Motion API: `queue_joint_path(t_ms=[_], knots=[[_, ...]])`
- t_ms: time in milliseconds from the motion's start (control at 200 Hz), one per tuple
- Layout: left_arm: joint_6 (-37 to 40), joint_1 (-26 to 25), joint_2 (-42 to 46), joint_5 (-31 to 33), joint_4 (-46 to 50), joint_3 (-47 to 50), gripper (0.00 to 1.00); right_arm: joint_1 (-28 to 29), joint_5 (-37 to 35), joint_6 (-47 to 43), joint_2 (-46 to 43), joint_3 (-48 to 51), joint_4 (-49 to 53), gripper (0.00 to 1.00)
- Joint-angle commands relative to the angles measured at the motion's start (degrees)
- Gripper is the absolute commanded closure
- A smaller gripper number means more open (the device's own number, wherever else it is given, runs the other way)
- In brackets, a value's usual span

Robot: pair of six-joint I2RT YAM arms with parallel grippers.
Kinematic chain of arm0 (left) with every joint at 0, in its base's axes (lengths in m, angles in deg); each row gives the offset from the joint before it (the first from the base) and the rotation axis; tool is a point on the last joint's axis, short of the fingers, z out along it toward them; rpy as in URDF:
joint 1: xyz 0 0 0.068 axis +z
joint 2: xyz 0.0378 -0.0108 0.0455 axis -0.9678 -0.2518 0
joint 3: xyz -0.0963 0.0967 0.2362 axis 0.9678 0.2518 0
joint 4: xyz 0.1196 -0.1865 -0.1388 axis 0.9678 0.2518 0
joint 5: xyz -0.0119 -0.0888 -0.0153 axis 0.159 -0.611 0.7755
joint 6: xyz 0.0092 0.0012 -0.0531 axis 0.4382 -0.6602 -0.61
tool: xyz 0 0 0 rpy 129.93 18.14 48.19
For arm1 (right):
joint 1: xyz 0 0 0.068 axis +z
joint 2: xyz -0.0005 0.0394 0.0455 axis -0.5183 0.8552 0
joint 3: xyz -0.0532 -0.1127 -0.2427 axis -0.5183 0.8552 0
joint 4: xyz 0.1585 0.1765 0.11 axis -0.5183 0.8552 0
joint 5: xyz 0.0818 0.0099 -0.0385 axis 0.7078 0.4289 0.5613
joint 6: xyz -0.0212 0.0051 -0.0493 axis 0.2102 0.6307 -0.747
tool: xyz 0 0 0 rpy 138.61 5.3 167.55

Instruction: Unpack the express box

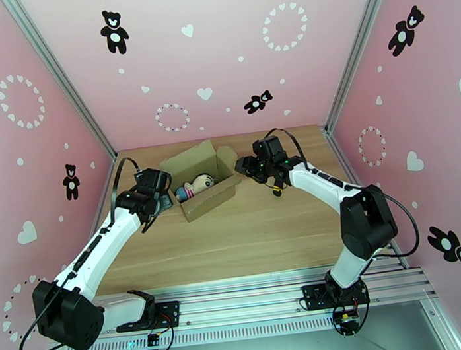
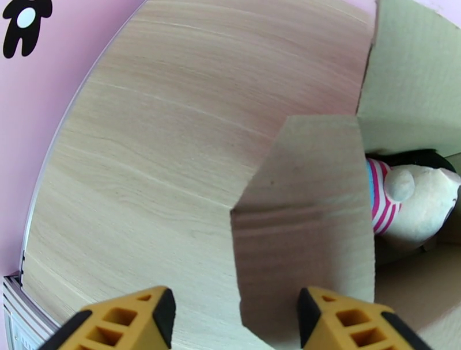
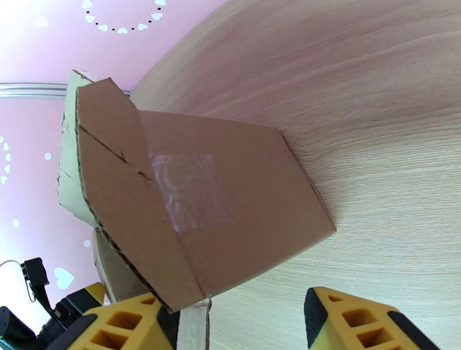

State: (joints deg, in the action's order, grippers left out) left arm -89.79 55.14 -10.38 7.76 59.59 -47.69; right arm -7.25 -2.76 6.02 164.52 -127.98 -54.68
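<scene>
While both arms flank the express box [image 1: 205, 200], we read the left gripper [image 2: 230, 314] as parted and holding nothing. A cardboard end flap [image 2: 305, 219] reaches down between its fingers, close to one of them. We read the right gripper [image 3: 236, 316] as likewise parted and empty, with one finger just beside the box's taped end. A plush toy [image 1: 195, 186] in a striped shirt lies inside the open box, which sits between the grippers on the wooden table [image 1: 251, 236].

The brown cardboard express box [image 1: 212, 199] stands open, flaps spread outward, turned askew.
</scene>
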Motion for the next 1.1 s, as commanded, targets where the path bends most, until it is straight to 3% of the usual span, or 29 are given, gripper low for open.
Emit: queue_joint_path(t_ms=[0, 571, 1091], knots=[[-0.98, 0.41, 1.53, -0.41, 0.46, 1.77, 0.38, -0.03, 0.72, 1.28, 2.26, 0.88, -0.49, 0.39], [-2.58, 0.41, 3.47, -2.40, -3.47, 6.00, 0.38, -1.13, 2.69, 2.22, 3.54, 1.59, -1.76, 0.41], [2.76, 0.41, 3.03, -1.28, -5.12, -1.78, 0.38, 0.24, -5.93, -12.25, -7.27, -10.99, 16.80, 0.32]])
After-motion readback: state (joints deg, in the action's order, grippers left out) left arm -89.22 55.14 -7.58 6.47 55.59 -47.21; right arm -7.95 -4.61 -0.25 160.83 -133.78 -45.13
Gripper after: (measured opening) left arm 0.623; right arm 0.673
